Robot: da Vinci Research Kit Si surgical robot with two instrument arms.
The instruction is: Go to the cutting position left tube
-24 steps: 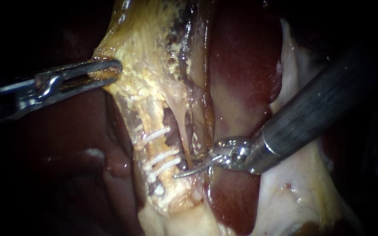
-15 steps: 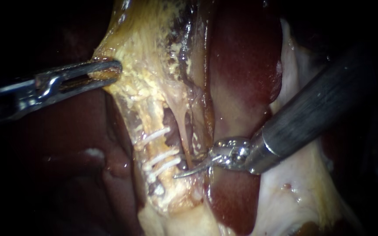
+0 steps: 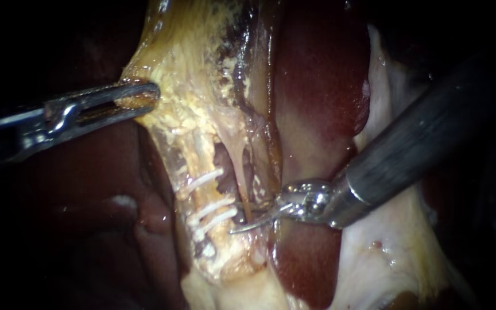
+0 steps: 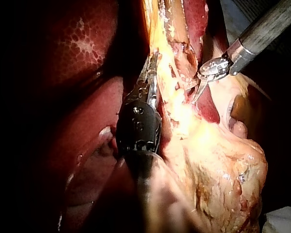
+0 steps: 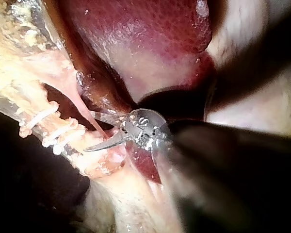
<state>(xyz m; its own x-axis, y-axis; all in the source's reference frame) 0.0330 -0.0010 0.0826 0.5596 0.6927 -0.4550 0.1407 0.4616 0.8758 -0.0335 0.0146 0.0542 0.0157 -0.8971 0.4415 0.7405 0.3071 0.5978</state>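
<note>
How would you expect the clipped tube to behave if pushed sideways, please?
The clipped tube looks soft and thin, so it would probably bend rather than resist. It seems stretched by the left instrument gripping the pale tissue, so it may spring back. Its wet sheen suggests slipperiness.

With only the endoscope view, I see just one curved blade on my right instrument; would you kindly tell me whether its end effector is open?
Observer: Yes. In the right wrist view the right instrument shows a second blade above the curved one, with a clear gap between them, so its end effector is open.
Operator: Thank you. Is anything inside that gap?
Observer: A thin pink strand runs down into it, passing close by the tip of the upper blade.
Operator: And where do the white clips sit against the blades?
Observer: In the right wrist view, all three lie ahead of the blade tips, outside the gap.
</note>
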